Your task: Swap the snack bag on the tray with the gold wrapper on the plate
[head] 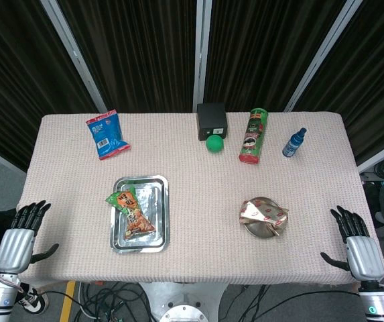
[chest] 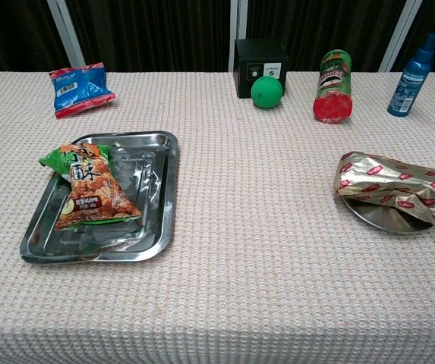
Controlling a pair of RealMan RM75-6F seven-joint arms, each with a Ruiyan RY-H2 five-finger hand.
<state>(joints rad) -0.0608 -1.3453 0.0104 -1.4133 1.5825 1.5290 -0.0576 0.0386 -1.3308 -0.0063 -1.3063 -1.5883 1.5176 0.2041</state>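
An orange and green snack bag [head: 131, 212] [chest: 88, 186] lies on the left side of a steel tray [head: 158, 204] [chest: 156, 205] at the table's left front. A gold wrapper [head: 264, 212] [chest: 395, 185] lies across a small metal plate [head: 259, 229] [chest: 388, 218] at the right front. My left hand [head: 23, 236] hovers off the table's left front corner, fingers spread and empty. My right hand [head: 356, 245] hovers at the right front corner, also spread and empty. Neither hand shows in the chest view.
Along the far edge stand a blue snack packet [head: 107, 133] [chest: 79, 88], a black box [head: 212, 121] [chest: 260, 67], a green ball [head: 214, 143] [chest: 266, 92], a green chip can [head: 252, 137] [chest: 333, 86] and a blue spray bottle [head: 294, 142] [chest: 414, 73].
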